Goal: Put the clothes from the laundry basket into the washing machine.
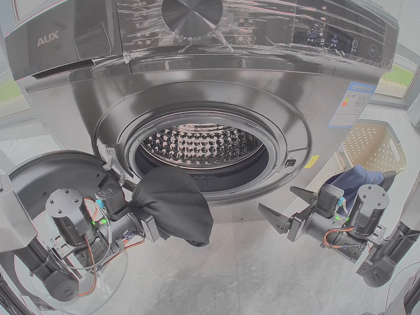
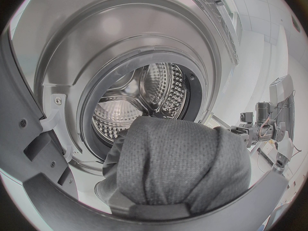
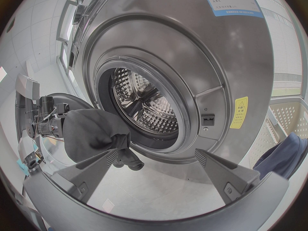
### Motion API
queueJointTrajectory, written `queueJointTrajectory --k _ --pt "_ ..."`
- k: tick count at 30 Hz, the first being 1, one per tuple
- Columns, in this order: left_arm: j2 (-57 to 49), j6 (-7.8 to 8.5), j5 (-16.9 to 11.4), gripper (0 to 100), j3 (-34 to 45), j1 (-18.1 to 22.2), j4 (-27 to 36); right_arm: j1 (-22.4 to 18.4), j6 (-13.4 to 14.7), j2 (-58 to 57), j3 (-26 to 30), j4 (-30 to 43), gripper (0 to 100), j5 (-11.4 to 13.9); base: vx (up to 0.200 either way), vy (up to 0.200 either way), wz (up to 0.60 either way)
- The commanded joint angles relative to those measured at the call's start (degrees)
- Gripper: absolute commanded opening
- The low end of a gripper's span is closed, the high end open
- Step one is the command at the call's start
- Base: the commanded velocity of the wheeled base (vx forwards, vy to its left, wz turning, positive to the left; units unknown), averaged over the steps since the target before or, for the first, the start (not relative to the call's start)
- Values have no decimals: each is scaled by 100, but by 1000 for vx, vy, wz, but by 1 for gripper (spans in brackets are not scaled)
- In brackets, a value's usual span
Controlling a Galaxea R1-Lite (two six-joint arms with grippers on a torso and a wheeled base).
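Observation:
A dark grey garment hangs bunched from my left gripper, which is shut on it just below and left of the washing machine's open drum. The cloth hides the left gripper's fingers and reaches the lower rim of the opening. My right gripper is open and holds nothing, to the lower right of the door opening; its two fingers frame the drum. A beige laundry basket stands at the right with blue clothes in it.
The washer's round door is swung open to the left, behind my left arm. Pale marble floor lies below the machine front. The drum interior looks bare metal.

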Motion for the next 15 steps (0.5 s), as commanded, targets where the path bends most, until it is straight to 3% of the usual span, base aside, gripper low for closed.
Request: queueJointTrajectory --k 1,2,15 --pt "7 -8 -1 0 4 -14 -3 7 0 15 1 -1 100 -8 200 0 0" --pt "7 -8 -1 0 4 -22 -3 7 0 15 1 -1 100 -8 200 0 0" --pt "-37 1 -1 0 39 -224 -3 25 0 6 1 -1 100 -8 0 0 0"
